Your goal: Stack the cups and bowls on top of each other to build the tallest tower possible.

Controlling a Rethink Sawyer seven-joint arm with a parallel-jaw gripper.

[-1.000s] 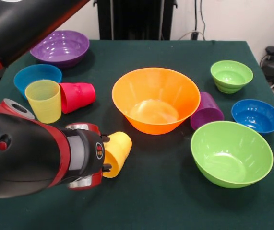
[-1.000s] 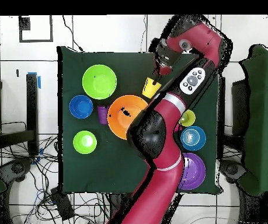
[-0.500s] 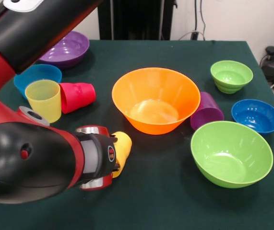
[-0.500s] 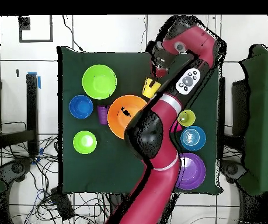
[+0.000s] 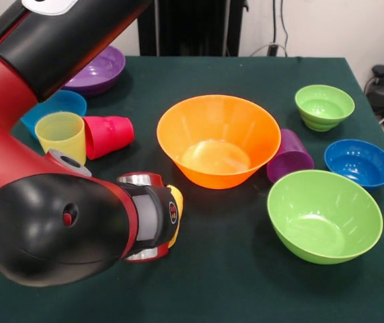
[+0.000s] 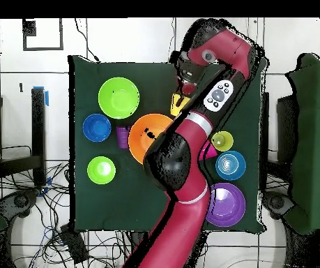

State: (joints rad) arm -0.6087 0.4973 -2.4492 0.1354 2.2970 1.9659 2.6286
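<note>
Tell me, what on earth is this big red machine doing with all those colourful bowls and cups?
The red and black robot arm has reached down to the small yellow-orange ribbed plastic cup, which lies beside the large glossy orange plastic bowl. Its hand is open at the cup, so it is not gripping it yet. Nothing is stacked yet: the large lime green bowl, the purple cup on its side, the red-pink cup and the pale yellow cup all sit separately on the dark green table.
</note>
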